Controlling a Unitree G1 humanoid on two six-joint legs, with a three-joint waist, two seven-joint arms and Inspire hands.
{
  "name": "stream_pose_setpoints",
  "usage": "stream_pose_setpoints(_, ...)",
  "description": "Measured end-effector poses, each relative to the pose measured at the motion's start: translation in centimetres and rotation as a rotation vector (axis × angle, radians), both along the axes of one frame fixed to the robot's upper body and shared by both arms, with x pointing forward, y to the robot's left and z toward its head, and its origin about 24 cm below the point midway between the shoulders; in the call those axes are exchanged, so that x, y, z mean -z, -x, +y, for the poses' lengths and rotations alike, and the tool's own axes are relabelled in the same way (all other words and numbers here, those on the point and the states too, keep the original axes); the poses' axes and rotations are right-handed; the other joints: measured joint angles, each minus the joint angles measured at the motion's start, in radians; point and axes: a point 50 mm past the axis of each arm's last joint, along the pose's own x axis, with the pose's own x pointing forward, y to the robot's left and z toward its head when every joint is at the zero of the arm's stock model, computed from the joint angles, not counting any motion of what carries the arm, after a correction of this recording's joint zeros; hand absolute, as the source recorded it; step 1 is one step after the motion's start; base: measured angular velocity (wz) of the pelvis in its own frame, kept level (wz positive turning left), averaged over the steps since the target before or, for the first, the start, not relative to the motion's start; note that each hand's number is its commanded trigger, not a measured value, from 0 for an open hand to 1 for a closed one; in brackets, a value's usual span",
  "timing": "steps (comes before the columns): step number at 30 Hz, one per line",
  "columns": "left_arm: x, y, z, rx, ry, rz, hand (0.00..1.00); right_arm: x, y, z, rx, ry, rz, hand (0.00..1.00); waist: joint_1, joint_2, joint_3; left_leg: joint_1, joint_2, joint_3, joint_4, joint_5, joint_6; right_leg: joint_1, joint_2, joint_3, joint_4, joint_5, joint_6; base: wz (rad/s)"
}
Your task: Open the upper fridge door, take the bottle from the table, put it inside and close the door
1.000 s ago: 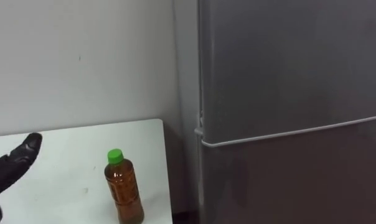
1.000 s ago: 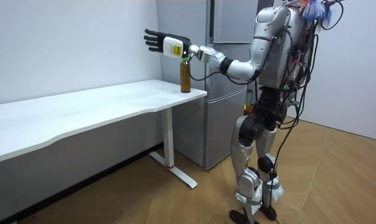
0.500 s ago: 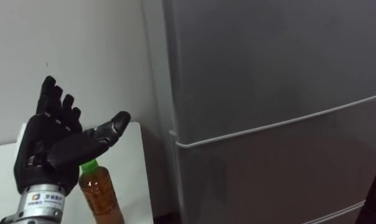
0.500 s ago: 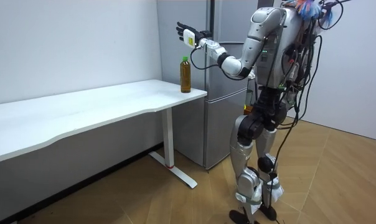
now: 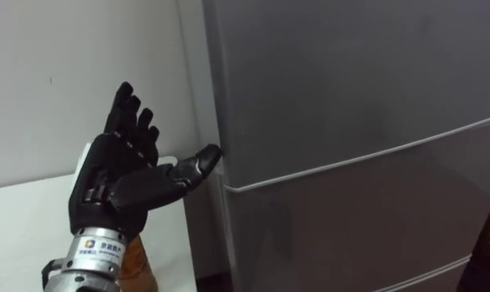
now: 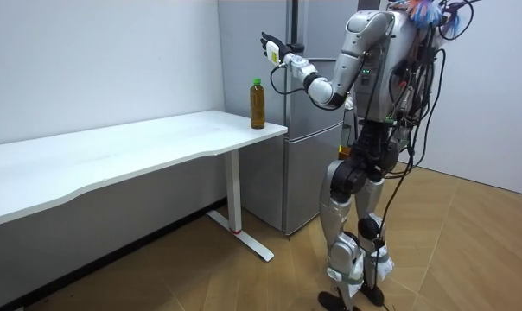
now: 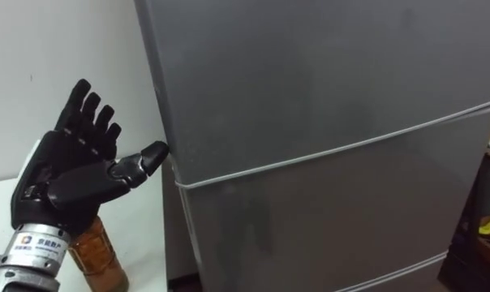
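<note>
1 left hand (image 5: pixel 119 191), fingers (image 5: pixel 130 122) spread, thumb by fridge (image 5: pixel 350 97); bottle (image 6: pixel 257 104) whole in room view, on table (image 6: pixel 114 155)

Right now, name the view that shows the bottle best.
The room view: the whole bottle stands upright on the end of the table by the fridge. In both eye views the left hand and its wrist hide its top.
</note>
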Motion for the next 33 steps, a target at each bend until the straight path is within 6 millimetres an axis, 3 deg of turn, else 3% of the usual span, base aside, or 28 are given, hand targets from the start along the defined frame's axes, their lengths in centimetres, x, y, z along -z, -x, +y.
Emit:
stream_pose_setpoints(9,0.0,0.1,-1.2,0.042,0.021,-0.002,0.0,0.0,-0.2,0.1,-0.006,-0.006,0.003,0.0,-0.007,0.0,-0.001,-0.014,-0.003,-0.015,0.007,0.0,0.001,0.0,0.002,0.001,-0.003,0.0,0.0,0.1)
stream_pose_setpoints(24,0.1,0.1,-1.6,0.071,0.06,0.004,0.0,0.0,-0.2,-0.2,-0.004,-0.008,0.003,0.0,-0.007,0.013,-0.0046,-0.021,-0.004,-0.015,0.007,0.001,0.001,0.003,0.001,-0.005,-0.015,0.002,0.001,0.02)
stream_pose_setpoints(33,0.0,0.2,-2.0,0.121,0.073,-0.005,0.0,0.0,-0.4,-0.3,-0.013,-0.018,0.009,0.0,-0.007,0.014,-0.0017,-0.035,-0.004,-0.012,0.01,0.001,0.002,-0.006,0.002,-0.002,-0.015,0.002,0.0,0.02)
